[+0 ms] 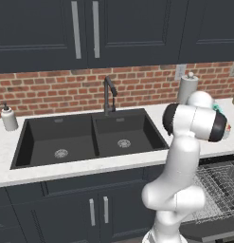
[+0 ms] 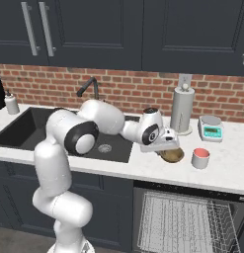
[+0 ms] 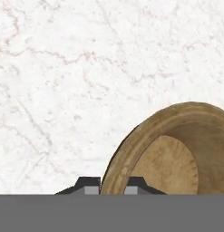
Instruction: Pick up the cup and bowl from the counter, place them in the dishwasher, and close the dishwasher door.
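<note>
The tan wooden bowl (image 2: 173,156) rests on the white counter (image 2: 227,173) just right of the sink, under my hand. My gripper (image 2: 168,148) comes down on its left rim. In the hand view the bowl (image 3: 177,154) is at the lower right, and its rim runs between my gripper's (image 3: 113,186) two dark fingertips, which are shut on it. The cup (image 2: 200,158), pale with a red top, stands on the counter a little to the right of the bowl. Below the counter the dishwasher (image 2: 187,222) stands open with its wire rack (image 1: 218,190) pulled out over the lowered dishwasher door (image 1: 208,230).
A paper-towel roll (image 2: 182,109) and a small scale (image 2: 211,127) stand behind the bowl and cup by the brick wall. The black double sink (image 1: 90,137) with its faucet (image 1: 109,95) lies to the left. A soap bottle (image 1: 8,117) stands at the far left.
</note>
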